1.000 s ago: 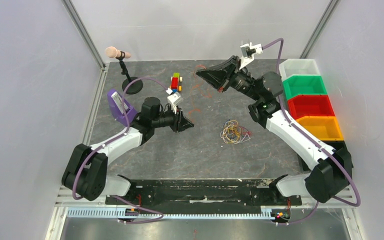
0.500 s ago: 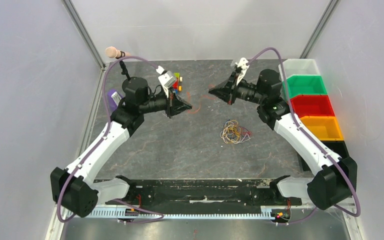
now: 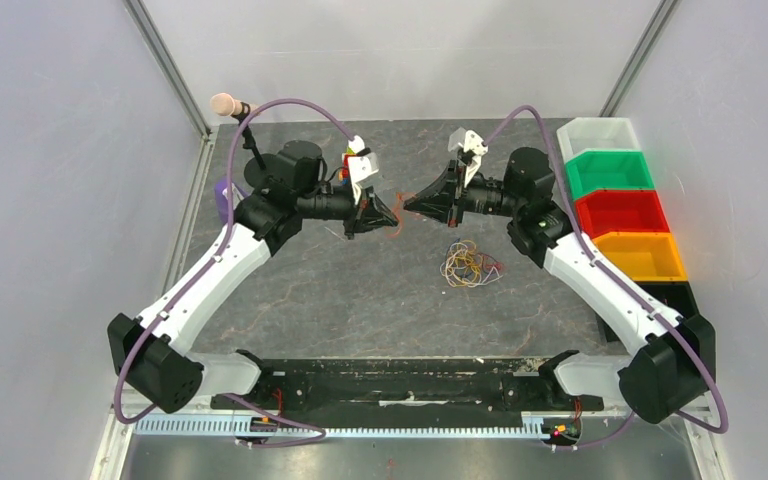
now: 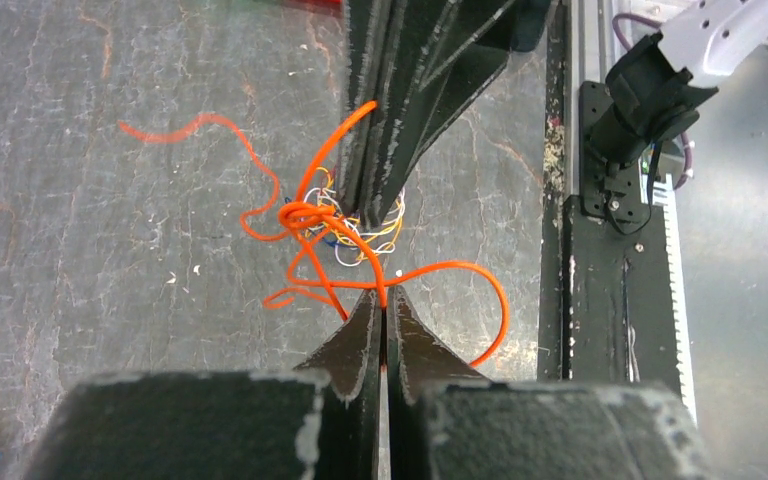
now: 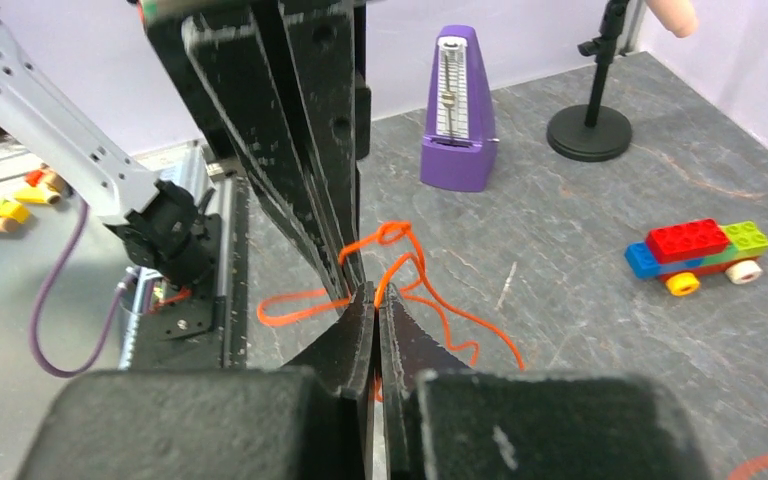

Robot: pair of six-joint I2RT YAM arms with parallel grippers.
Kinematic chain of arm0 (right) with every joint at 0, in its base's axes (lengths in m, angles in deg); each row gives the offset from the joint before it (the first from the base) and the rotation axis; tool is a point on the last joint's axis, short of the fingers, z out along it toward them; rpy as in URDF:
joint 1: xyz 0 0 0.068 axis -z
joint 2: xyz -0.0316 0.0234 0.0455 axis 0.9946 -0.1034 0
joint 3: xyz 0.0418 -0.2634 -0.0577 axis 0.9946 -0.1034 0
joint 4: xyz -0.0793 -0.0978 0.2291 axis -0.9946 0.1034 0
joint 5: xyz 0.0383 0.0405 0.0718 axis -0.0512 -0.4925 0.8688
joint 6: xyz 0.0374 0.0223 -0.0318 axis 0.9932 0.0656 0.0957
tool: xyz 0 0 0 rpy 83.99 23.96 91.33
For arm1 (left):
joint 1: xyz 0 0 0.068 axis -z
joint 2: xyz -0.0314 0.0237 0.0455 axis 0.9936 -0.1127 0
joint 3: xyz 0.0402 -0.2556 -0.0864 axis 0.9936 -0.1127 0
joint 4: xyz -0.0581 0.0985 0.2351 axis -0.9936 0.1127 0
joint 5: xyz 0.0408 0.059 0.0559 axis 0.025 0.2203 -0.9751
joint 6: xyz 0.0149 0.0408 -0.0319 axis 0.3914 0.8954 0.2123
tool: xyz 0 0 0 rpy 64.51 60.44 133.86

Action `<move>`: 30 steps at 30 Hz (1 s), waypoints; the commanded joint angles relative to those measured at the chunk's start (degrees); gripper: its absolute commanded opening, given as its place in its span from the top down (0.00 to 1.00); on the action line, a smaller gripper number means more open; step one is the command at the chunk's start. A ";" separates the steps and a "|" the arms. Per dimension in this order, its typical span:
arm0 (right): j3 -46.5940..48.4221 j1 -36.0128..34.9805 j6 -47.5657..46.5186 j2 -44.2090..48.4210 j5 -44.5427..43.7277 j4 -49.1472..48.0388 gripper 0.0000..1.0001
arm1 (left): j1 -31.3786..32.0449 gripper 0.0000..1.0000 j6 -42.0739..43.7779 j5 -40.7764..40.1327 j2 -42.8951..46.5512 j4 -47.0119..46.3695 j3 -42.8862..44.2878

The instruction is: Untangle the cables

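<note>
An orange cable (image 4: 457,267) with a knot (image 4: 303,214) hangs above the table between my two grippers, which almost meet tip to tip. My left gripper (image 4: 385,303) is shut on one strand of it. My right gripper (image 5: 373,294) is shut on another strand of the same cable (image 5: 438,318). From above, the left gripper (image 3: 390,214) and the right gripper (image 3: 408,204) almost touch over the middle of the table, the orange cable (image 3: 397,228) dangling beneath them. The bunch of thin cables (image 3: 470,263) lies on the table, nearer and to the right.
A purple metronome (image 5: 459,110) and a microphone stand (image 5: 588,130) stand at the far left. A brick toy car (image 5: 696,256) sits behind the left wrist. White (image 3: 600,134), green (image 3: 610,170), red (image 3: 624,212) and orange (image 3: 644,256) bins line the right edge.
The left gripper rose and the right gripper came down until their tips almost met. The left gripper closed on the orange cable; the right stayed shut.
</note>
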 commanded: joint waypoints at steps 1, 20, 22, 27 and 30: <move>-1.93 -0.10 15.48 0.25 2.54 -12.69 1.00 | 2.62 0.98 5.87 -2.47 -0.05 0.82 1.63; -6.67 -0.12 42.25 -3.81 -0.58 -31.90 0.78 | 4.19 0.98 2.28 -4.02 0.66 -6.16 -0.49; -6.59 -0.12 41.35 -3.80 -2.34 -29.75 0.78 | 4.69 0.98 2.80 -4.19 0.73 -6.09 -0.49; -5.28 -0.21 37.25 -3.70 -4.88 -23.54 0.84 | 5.76 0.98 5.52 -6.81 0.38 -4.14 0.15; -3.85 -0.39 33.51 -3.83 -5.19 -18.62 0.87 | 7.47 0.98 8.88 -11.16 -0.09 -1.50 1.49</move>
